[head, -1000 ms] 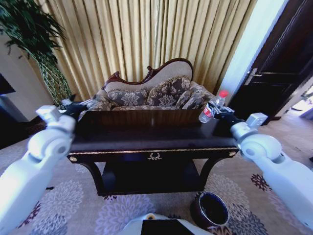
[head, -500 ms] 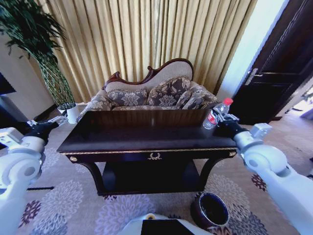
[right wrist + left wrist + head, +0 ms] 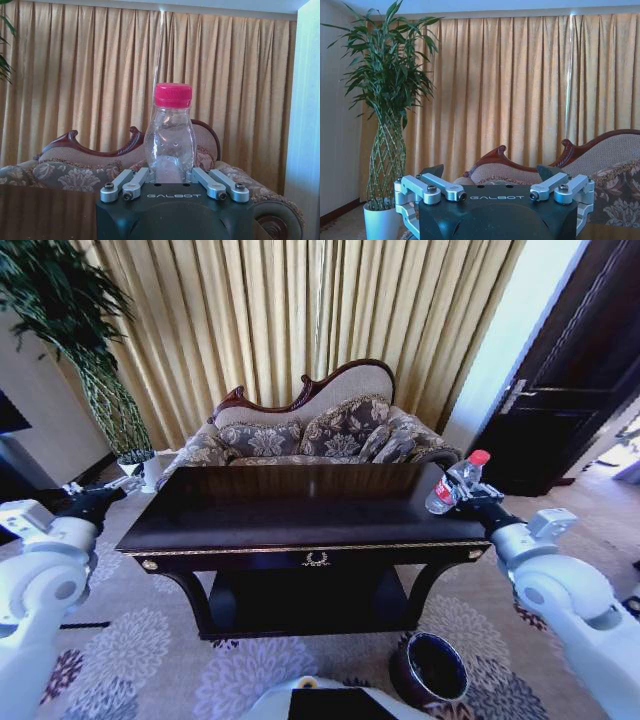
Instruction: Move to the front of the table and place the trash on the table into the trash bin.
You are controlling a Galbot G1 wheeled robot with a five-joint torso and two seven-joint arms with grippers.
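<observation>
I have the right gripper [image 3: 465, 492] clamped on the clear red-capped bottle [image 3: 455, 483], lifted off the table's [image 3: 300, 530] right end, probably to clear the edge toward the trash bin [image 3: 430, 668]; left gripper [image 3: 100, 502] spread, empty, off the table's left.
</observation>
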